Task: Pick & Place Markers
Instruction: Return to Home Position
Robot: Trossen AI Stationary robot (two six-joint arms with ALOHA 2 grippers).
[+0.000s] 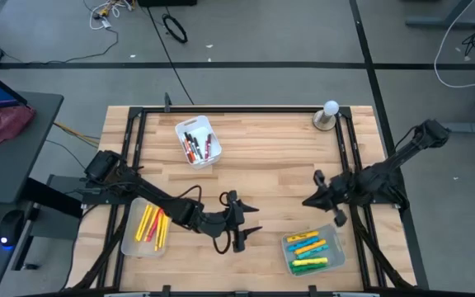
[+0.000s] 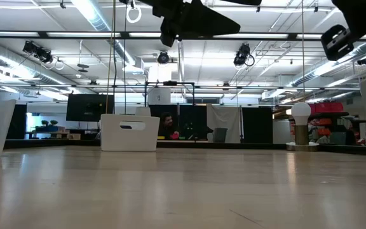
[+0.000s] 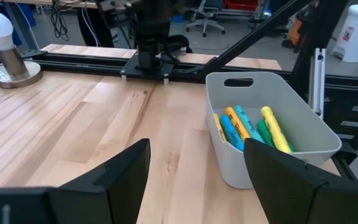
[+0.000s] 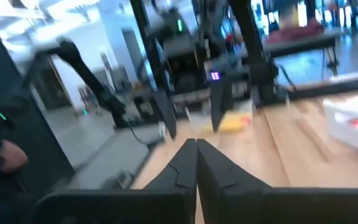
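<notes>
Nothing loose on the worktop [image 1: 262,157]. All the markers [image 1: 310,250] I can see are in bins.

- white bin [image 1: 209,125], far side, left of centre: slim dark and red ones
- left gray bin [image 1: 130,243], near edge on the left arm's side: yellow plus red/orange ones
- right gray bin [image 3: 225,165], near edge on the right arm's side: yellow, light blue, orange and green ones lying side by side. It shows well in the left wrist view.

The left gripper [image 1: 252,219] is over bare wood between the two gray bins, clear of the surface and pointing toward the right gray bin. Its jaws are spread wide with nothing in them.

The right gripper [image 1: 307,202] is just inside the right rail of the black frame [image 1: 349,140], just behind the right gray bin and pointing in toward the middle. Its jaws are pressed together with nothing between them, as the right wrist view shows. It is off the wood too.

A bulb on a stand [image 1: 328,114] sits at the far right corner. It is upright and well apart from both arms.
</notes>
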